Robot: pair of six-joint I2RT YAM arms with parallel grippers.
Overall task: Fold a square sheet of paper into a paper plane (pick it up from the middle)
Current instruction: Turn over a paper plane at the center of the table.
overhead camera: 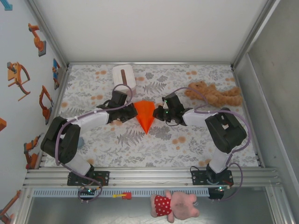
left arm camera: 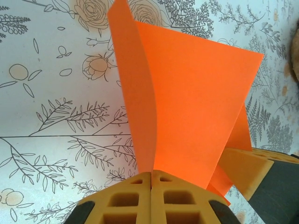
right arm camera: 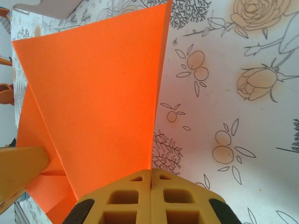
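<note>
Orange paper pinched from both sides.
From above, we see it just near-right of the tissue box, between the left end effector and the right end effector. In each wrist view, the pads are fully closed on its edge.
</note>
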